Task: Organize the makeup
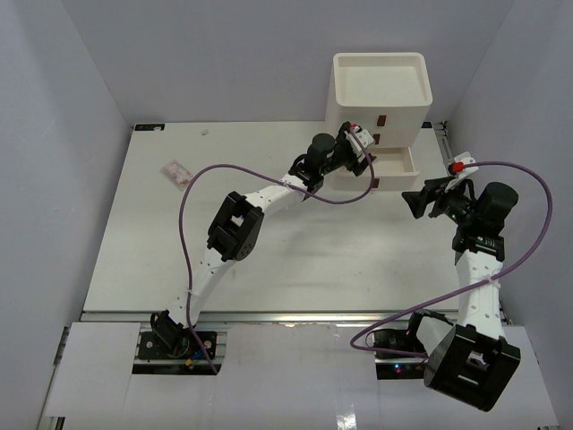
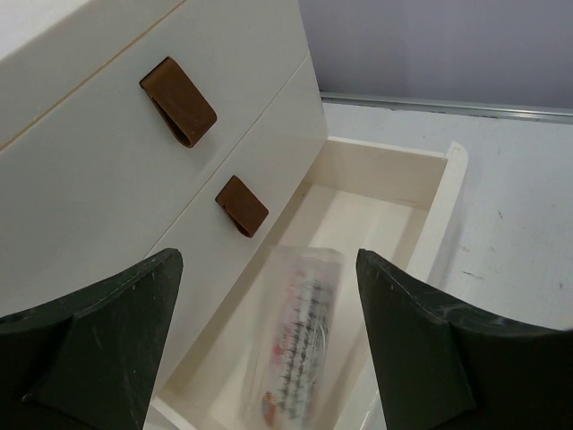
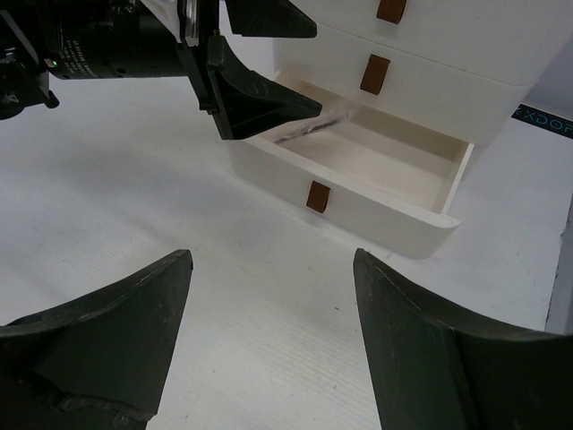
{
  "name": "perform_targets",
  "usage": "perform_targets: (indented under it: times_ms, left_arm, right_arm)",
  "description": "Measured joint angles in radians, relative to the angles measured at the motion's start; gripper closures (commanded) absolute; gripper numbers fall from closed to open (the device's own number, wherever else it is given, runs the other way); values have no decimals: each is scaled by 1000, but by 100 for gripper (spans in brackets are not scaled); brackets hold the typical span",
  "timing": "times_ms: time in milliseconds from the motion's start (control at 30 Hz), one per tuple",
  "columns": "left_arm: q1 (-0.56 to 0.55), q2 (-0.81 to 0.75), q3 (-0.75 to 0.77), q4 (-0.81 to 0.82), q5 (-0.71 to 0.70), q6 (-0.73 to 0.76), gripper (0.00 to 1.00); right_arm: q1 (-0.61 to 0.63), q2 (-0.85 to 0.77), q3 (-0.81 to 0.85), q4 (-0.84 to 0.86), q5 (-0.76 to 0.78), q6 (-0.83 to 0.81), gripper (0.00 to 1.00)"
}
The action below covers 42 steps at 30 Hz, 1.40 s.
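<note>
The left gripper (image 2: pixel 269 260) holds its dark fingers (image 2: pixel 98 340) wide apart, nothing between them. Just below and beyond the gap, a flat, clear-and-white plastic packet (image 2: pixel 300 349) lies lengthways on the floor of the pulled-out bottom drawer (image 2: pixel 430 224). It carries rows of small dark marks, with reddish ones at its near end. It looks slightly blurred, and no print on it can be read. Left of the fingers rises the white drawer unit (image 2: pixel 107 170) with two brown strap-like pull tabs (image 2: pixel 179 100).

The right gripper (image 3: pixel 273 255) is also spread, empty, over bare white table (image 3: pixel 134 179), short of the drawer. Its camera shows what the left one cannot: the drawer's front with its own brown tab (image 3: pixel 317 196), and the left gripper poised over the drawer's left end. Only a pale glint shows of the packet there. Dark lettering (image 3: pixel 546 121) at the far right edge is cut off; "XDOF" is all that can be made out.

Only the overhead view shows a second small flat packet with reddish marks (image 1: pixel 176 172), on the table well to the left of both grippers.
</note>
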Motion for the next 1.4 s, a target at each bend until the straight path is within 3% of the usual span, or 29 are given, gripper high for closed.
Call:
perform_targets:
  times_ms: [167,333,533,667,800,967,1133,1267,1333,1400]
  left_arm:
    - [0,0,-1,0,-2,1,10]
    - [0,-26,-69,8,-1,-9,17]
    - [2,-217,-359,13,-51,-106,16]
    - [27,-420,-550,21,-107,-265,16]
    - [150,-631,-737,17,-119,-508,18]
    - [450,-791,-935,-48,-132,-819,10]
    - [623,-842,-1074,-211,-225,-941,2]
    - [665,-839,-1038,-414,-354,-994,2]
    - [679,-818,-974,-527,-430,-1023,2]
    - [690,-772,-871,-637,-504,-1051,2]
  right_arm:
    - [-3,0,0,0,-6,1,21]
    - [-3,0,-1,1,-11,1,21]
    - [-3,2,-4,7,-25,2,21]
    - [-3,3,-13,15,-38,3,21]
    - [-3,5,-14,18,-45,8,21]
    - [-3,6,-14,21,-53,27,21]
    - [-3,39,-11,14,-57,37,21]
    - [11,97,10,-32,-23,33,18]
    - [26,118,21,-53,19,30,6]
    - [41,128,27,-70,66,28,10]
